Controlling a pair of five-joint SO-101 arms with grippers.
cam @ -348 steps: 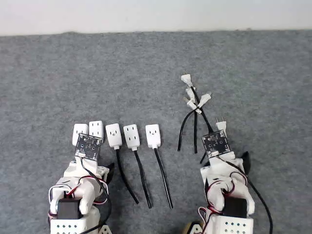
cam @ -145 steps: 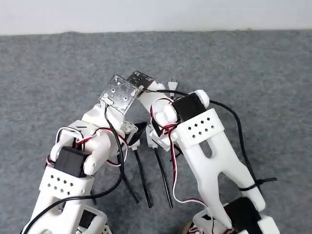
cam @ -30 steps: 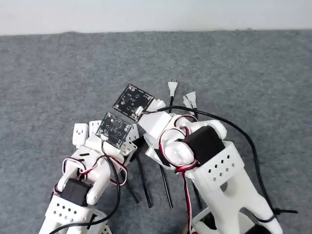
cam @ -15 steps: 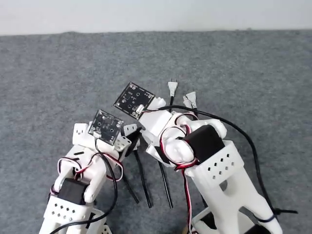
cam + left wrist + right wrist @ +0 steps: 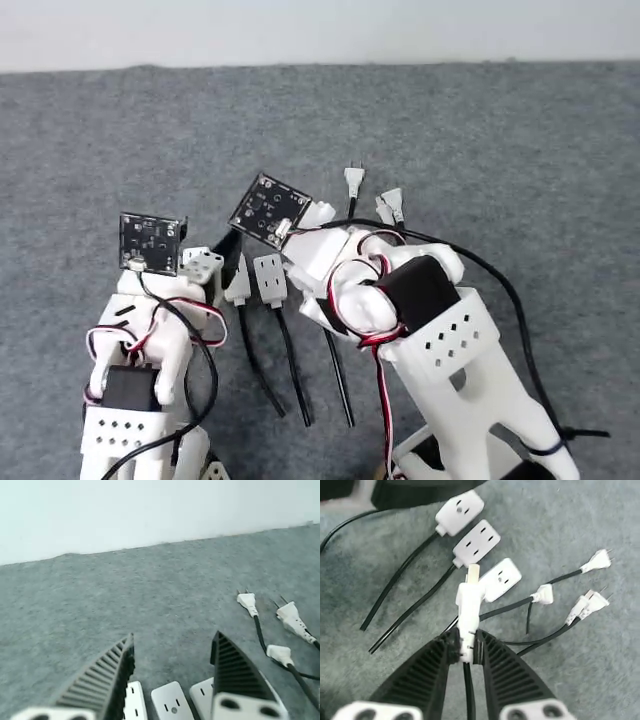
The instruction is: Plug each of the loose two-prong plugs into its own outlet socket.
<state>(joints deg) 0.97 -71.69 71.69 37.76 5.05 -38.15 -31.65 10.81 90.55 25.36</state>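
Right wrist view: right pincer clamps a plug.

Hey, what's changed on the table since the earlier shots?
The right gripper took up a plug and carried it left to the sockets, shut on it. The left gripper reached in, then drew back, open, over the leftmost ones. The sockets lie much as before.

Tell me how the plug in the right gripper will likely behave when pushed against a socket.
The plug body looks rigid moulded plastic, so it should keep its shape. The right gripper clamps only its tail end, so it may pivot when pressed against the socket. Its thin black cord looks floppy and likely adds little drag.
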